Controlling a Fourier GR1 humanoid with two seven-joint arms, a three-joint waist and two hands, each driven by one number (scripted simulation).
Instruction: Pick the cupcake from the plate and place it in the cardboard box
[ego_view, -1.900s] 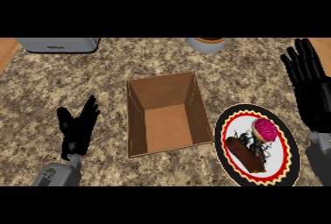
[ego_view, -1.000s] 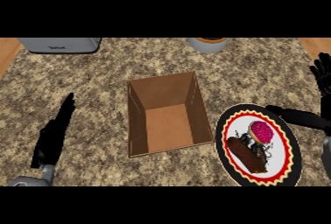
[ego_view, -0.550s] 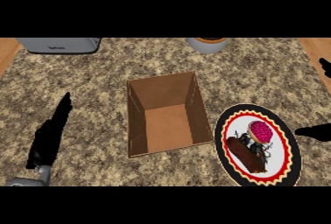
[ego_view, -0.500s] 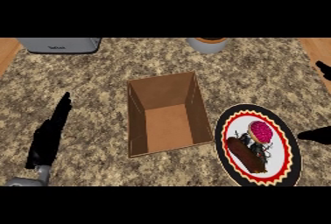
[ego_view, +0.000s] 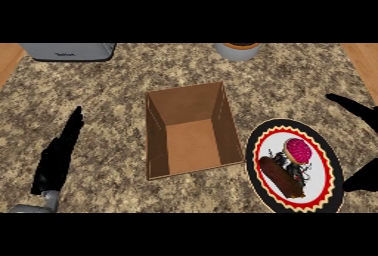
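Left hand (ego_view: 57, 156): straight, fingers pressed together, edge-on, over counter's front-left | right hand (ego_view: 365, 177): only partly in view at counter's right edge, state cannot be told | cupcake (ego_view: 298, 150): on plate (ego_view: 253, 155), front-right, just beside open cardboard box (ego_view: 193, 142) at centre.

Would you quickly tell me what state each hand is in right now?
Left hand: open, empty.
Right hand: open, holding nothing.
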